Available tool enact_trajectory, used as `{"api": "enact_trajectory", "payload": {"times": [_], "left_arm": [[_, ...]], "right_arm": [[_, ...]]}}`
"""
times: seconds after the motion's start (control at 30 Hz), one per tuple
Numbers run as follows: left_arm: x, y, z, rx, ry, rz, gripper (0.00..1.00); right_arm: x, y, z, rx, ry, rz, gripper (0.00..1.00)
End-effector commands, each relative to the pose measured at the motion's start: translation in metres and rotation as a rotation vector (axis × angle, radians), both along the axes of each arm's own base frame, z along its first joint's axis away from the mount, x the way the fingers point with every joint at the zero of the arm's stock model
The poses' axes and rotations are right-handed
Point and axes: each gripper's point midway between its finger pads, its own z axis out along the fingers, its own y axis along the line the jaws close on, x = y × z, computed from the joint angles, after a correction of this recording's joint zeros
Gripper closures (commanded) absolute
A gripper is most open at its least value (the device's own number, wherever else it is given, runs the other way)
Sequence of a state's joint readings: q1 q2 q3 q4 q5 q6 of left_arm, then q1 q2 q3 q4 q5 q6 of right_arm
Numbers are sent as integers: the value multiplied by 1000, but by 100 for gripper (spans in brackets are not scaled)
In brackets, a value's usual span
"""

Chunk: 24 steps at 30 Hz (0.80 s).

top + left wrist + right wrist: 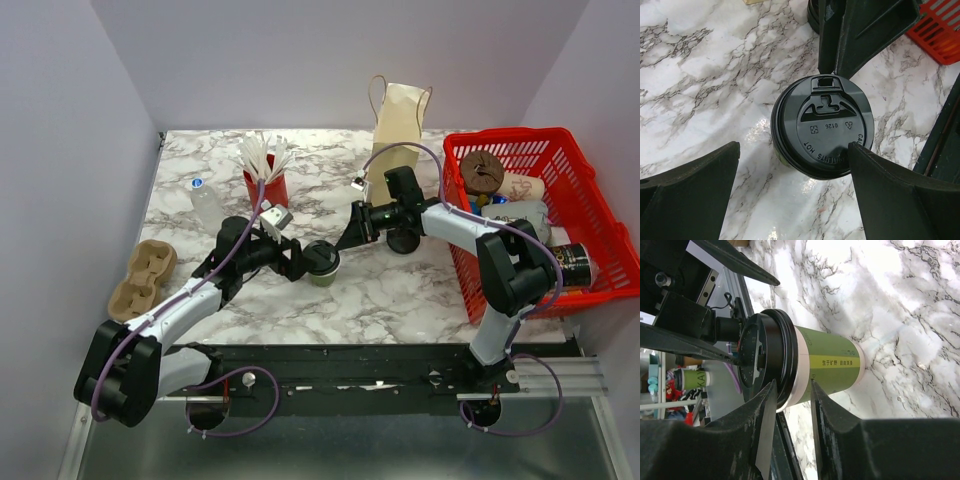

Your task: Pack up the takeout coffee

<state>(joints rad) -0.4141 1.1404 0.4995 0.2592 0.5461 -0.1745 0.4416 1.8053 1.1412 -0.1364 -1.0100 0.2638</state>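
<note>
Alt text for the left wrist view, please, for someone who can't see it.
Looking straight down on the black lid of the takeout coffee, which stands on the marble table between the fingers of the open left claw. The right claw reaches in at the lid's far edge; a red basket corner shows top right.

White marble-pattern counter [400, 290]. The takeout coffee [322, 262] stands upright near its middle, black lid on. Also on it: red cup of white sticks [270, 187] and clear bottle [205, 203] back left, cardboard cup carrier [142, 280] at the left edge, paper bag [400, 135] at the back, red basket [575, 160] at the right.
</note>
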Motion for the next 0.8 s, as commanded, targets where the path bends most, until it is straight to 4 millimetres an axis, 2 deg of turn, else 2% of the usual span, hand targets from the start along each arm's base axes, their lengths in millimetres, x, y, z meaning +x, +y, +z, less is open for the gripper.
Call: {"api": "enact_trajectory", "payload": {"times": [0.0, 0.27, 0.77], "left_arm": [[0, -7, 6, -28, -19, -38, 4], [1, -11, 8, -27, -20, -54, 4], [3, -19, 13, -27, -21, -73, 4]], "right_arm": [[0, 1, 16, 13, -38, 5, 57], [-3, 0, 28, 30, -52, 4, 51], [-10, -6, 24, 10, -67, -13, 49]]}}
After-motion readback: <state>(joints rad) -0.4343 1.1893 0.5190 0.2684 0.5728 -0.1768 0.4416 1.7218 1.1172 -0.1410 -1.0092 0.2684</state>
